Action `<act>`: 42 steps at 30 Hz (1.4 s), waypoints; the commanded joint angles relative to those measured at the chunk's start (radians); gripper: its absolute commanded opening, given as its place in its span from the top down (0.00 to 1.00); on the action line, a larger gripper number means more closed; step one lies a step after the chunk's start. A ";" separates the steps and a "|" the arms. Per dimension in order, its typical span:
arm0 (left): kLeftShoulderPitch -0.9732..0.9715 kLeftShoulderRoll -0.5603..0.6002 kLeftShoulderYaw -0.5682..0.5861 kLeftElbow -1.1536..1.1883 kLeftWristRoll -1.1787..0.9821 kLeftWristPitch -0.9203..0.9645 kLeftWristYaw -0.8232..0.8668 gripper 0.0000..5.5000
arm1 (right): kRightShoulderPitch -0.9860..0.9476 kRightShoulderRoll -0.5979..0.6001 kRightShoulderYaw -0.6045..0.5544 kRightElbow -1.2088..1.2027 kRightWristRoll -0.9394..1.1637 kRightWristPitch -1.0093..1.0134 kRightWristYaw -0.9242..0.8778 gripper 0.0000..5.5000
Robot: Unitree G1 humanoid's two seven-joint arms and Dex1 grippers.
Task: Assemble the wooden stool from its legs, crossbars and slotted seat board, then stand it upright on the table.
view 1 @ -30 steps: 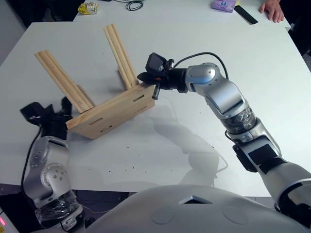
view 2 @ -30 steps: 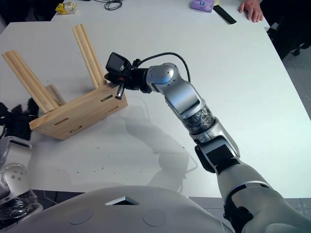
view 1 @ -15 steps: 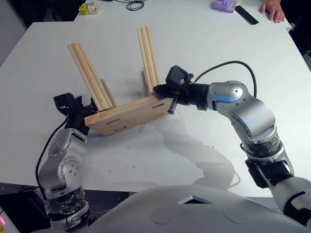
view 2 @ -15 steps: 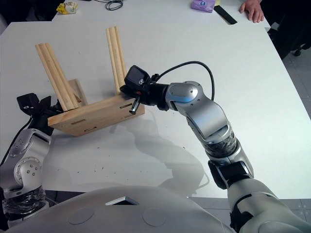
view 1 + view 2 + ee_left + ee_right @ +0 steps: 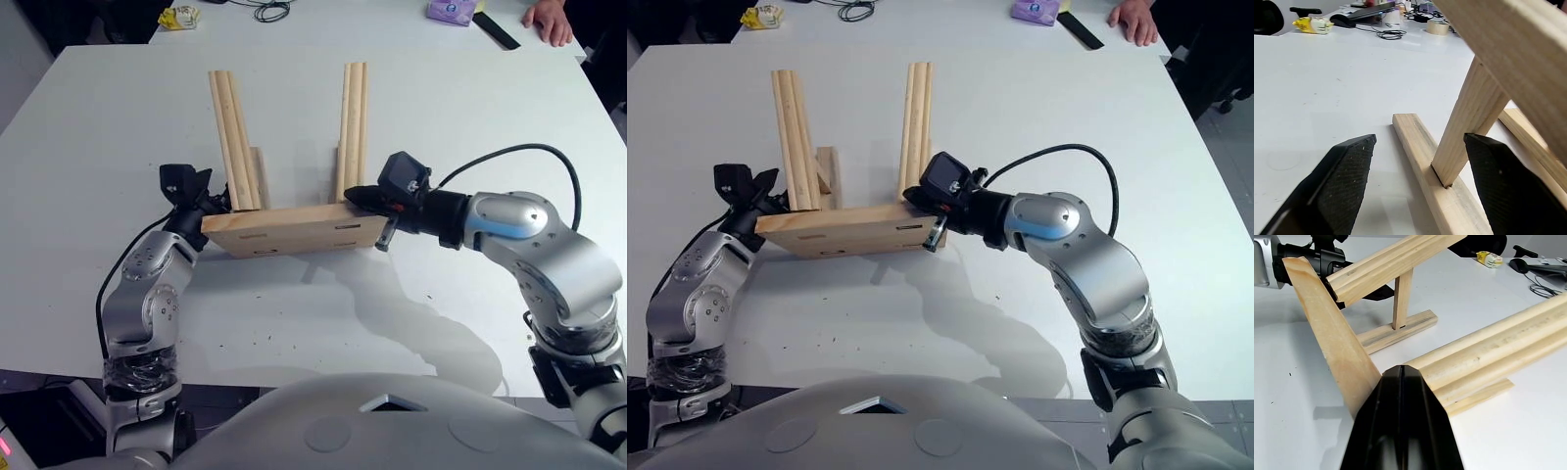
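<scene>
Pale wooden stool (image 5: 294, 230) lies on its side on white table (image 5: 470, 117). Left gripper (image 5: 203, 208) at seat's left end, fingers spread. Right gripper (image 5: 355, 196) at seat's right end, its 2 fingers pressed together.

Office: white table (image 5: 470, 117), loose cables (image 5: 271, 10), computer mouse (image 5: 1344, 20).

light: bright, even, from above | shadows: soft, grey, on table (image 5: 490, 147)
</scene>
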 commanded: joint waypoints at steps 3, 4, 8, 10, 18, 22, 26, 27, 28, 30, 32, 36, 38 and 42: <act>-0.008 -0.066 -0.085 -0.051 -0.021 0.019 -0.011 0.39 | 0.069 -0.015 0.012 0.031 0.007 0.069 -0.063 1.00; -0.018 -0.079 -0.093 -0.049 -0.020 0.020 -0.006 0.39 | 0.073 -0.009 0.012 0.023 0.010 0.071 -0.075 1.00; -0.057 -0.109 -0.116 -0.017 -0.006 0.000 -0.006 0.39 | 0.099 -0.006 -0.003 -0.015 0.040 0.088 -0.096 1.00; -0.063 -0.114 -0.120 -0.007 0.002 -0.013 -0.009 0.39 | 0.099 -0.015 -0.013 -0.019 0.049 0.093 -0.092 1.00; -0.096 -0.039 -0.032 0.016 0.029 -0.046 -0.024 0.39 | -0.038 0.024 -0.080 0.095 0.038 -0.025 -0.096 1.00; -0.123 0.043 0.116 -0.054 -0.037 -0.021 -0.028 0.39 | -0.153 0.079 -0.239 0.209 0.119 -0.180 -0.051 1.00; -0.143 0.147 0.240 -0.140 -0.179 0.035 -0.100 0.39 | -0.230 0.093 -0.372 0.304 0.244 -0.247 0.017 1.00; -0.138 0.172 0.255 -0.155 -0.207 0.045 -0.127 0.39 | -0.236 0.083 -0.377 0.316 0.265 -0.262 0.045 0.97; -0.152 0.193 0.257 -0.154 -0.232 0.060 -0.149 0.39 | -0.228 0.070 -0.386 0.308 0.281 -0.264 0.056 0.95; -0.173 0.215 0.246 -0.142 -0.262 0.073 -0.176 0.39 | -0.211 0.048 -0.366 0.320 0.275 -0.293 0.087 0.91; -0.171 0.213 0.211 -0.120 -0.248 0.069 -0.182 0.39 | -0.206 0.039 -0.319 0.359 0.244 -0.339 0.121 0.85; -0.129 0.169 0.158 -0.073 -0.206 0.031 -0.178 0.39 | -0.214 0.023 -0.285 0.406 0.215 -0.390 0.136 0.74; -0.075 0.145 0.140 -0.077 -0.196 0.013 -0.171 0.39 | -0.221 0.012 -0.282 0.431 0.202 -0.408 0.140 0.68; 0.035 0.106 0.090 -0.104 -0.151 -0.038 -0.178 0.39 | -0.212 -0.002 -0.273 0.450 0.193 -0.429 0.146 0.58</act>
